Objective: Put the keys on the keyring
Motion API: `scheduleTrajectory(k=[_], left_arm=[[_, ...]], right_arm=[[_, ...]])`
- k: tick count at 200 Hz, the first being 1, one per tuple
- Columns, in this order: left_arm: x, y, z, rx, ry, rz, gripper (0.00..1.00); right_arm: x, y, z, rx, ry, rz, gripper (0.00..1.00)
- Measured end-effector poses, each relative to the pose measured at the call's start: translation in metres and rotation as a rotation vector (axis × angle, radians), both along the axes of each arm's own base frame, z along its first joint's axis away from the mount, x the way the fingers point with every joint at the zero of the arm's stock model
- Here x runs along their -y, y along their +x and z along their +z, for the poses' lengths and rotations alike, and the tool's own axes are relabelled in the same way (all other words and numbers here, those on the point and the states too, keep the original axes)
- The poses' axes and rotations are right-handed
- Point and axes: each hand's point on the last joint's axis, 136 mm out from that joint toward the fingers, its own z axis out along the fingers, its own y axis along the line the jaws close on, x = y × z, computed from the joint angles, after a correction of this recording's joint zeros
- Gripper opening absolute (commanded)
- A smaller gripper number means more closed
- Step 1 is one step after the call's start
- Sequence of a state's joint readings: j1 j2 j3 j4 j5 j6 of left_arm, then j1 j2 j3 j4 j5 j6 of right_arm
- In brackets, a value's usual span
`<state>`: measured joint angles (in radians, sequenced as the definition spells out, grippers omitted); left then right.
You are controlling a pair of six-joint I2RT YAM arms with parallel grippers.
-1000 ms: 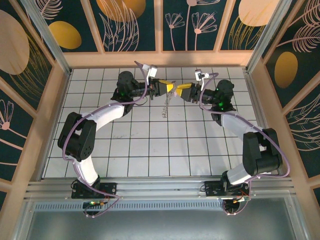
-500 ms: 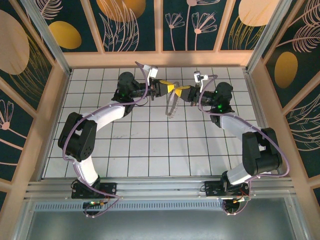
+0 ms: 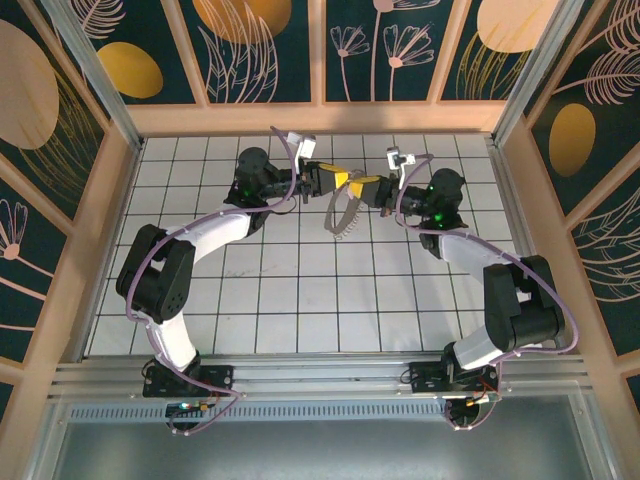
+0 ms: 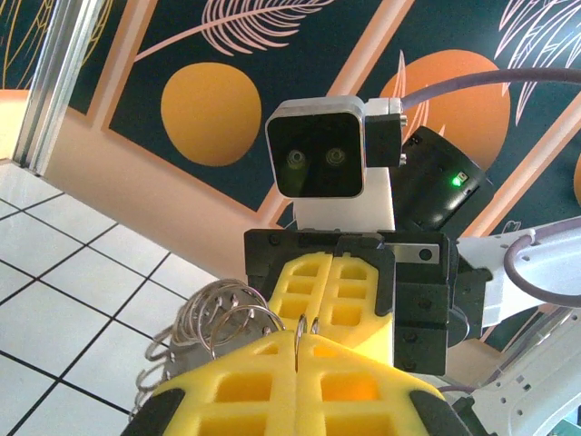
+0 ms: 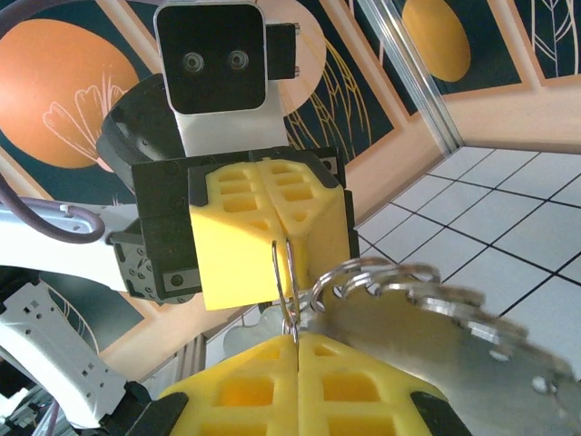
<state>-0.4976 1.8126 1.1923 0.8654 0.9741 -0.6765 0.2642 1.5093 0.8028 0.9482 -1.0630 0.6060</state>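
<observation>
High over the far middle of the table, my left gripper and right gripper meet tip to tip. Both are shut on the same thin wire keyring, whose load hangs below them. In the left wrist view my yellow left gripper pinches the keyring; the right gripper faces it. Small rings with silver keys hang to the left. Seen from the right wrist, the right gripper clamps the keyring below the left gripper, with flat keys on the right.
The white tiled table lies below the arms. Wooden frame walls close the back and both sides. An aluminium rail with the arm bases runs along the near edge.
The right gripper has shut on the keyring. Both grippers stayed close together, and the hanging bunch swung slightly right under their tips.
</observation>
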Motion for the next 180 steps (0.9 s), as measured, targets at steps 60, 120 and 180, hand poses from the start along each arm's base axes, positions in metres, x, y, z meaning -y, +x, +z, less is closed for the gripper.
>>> scheduleTrajectory(k=[60, 120, 180], left_arm=[[-0.002, -0.003, 0.000, -0.005, -0.010, 0.006, 0.00], [-0.010, 0.004, 0.002, -0.011, -0.038, 0.094, 0.00], [-0.026, 0.001, 0.016, -0.023, -0.113, 0.203, 0.00]], right_arm=[[-0.010, -0.004, -0.002, -0.004, 0.000, 0.010, 0.00], [-0.002, -0.008, -0.015, -0.032, -0.012, -0.024, 0.39], [0.030, -0.009, 0.015, 0.005, 0.081, -0.227, 0.44]])
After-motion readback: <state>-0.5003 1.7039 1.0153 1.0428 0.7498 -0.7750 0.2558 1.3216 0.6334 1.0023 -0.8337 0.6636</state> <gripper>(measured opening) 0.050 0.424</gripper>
